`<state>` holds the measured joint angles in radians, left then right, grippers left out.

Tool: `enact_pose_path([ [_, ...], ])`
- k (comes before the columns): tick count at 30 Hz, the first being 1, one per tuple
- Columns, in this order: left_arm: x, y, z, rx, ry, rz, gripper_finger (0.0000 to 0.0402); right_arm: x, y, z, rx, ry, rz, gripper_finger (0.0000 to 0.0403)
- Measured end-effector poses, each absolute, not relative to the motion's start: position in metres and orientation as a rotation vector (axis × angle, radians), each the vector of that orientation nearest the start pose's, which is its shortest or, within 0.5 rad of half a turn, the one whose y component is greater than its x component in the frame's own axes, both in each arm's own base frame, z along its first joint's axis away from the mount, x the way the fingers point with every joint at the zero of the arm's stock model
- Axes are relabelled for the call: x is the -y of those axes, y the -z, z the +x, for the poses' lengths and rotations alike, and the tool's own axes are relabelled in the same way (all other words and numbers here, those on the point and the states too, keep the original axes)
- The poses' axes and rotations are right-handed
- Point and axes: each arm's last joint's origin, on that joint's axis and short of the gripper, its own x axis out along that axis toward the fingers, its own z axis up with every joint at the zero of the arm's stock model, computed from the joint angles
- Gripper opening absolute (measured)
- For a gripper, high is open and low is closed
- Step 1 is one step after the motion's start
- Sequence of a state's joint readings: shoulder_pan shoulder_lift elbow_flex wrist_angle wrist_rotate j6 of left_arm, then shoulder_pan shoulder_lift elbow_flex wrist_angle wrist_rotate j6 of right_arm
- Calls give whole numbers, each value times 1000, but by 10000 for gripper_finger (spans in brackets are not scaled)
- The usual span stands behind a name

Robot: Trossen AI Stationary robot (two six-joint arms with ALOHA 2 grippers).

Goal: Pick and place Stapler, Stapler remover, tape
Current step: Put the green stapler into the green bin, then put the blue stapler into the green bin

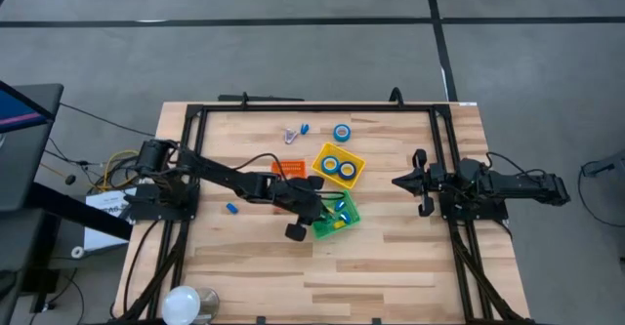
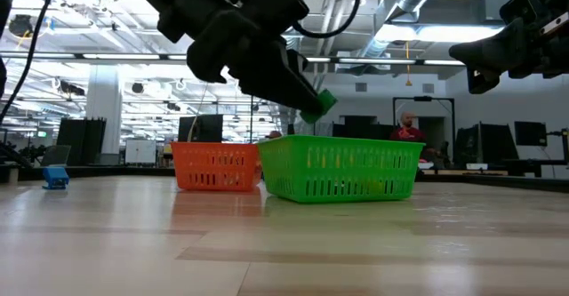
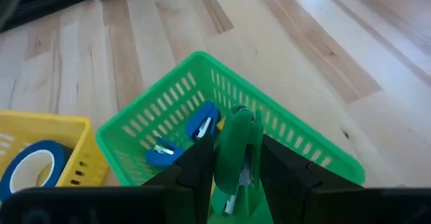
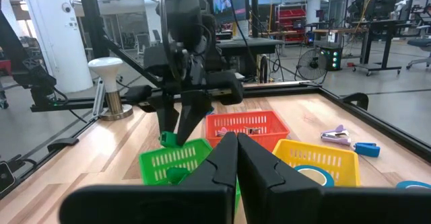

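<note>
Pinched upright between the dark fingers of the left gripper (image 3: 237, 158): green stapler, metal parts showing at its lower end. Hangs clear of the table, jaws closed on the stapler's two flat sides. Sits straight above the green bin (image 3: 135, 126), with the stapler over the bin's open top and not touching its wall as far as the low view shows.

Directly below the gripper, inside that bin: two blue staplers, lying side by side on the floor of the bin. Just beside the gripper, touching the green bin's corner: yellow bin (image 3: 74, 126), with blue tape (image 3: 34, 167) lying flat in it; from above, two rolls side by side there. Close behind the gripper, by its own arm: orange bin (image 2: 213, 167); cannot tell what lies in it.

Farther from the gripper, past the yellow bin, on bare wood: one loose roll of tape (image 1: 341, 131), plus a pale remover (image 1: 290, 136) and a small blue piece (image 1: 304, 128) close together. On the other side of the left arm, apart from the bins: another small blue piece (image 1: 232, 208).

Well apart from all bins, at the table's right side: right gripper (image 4: 237, 140), fingers pressed together, holding nothing, pointed toward the bins.
</note>
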<state>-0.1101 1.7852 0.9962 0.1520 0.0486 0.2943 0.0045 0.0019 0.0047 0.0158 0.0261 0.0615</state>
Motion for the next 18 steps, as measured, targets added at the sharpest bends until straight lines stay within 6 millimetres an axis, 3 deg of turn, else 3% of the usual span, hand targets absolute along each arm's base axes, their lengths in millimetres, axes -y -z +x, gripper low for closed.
enact_pose_path([
  [9, 42, -177, 366, -593, 234, 273, 109, 0, -166, 98, 19, 21, 62, 1],
  [18, 42, -177, 366, -598, 221, 231, 212, 0, -166, 98, 19, 21, 62, 1],
])
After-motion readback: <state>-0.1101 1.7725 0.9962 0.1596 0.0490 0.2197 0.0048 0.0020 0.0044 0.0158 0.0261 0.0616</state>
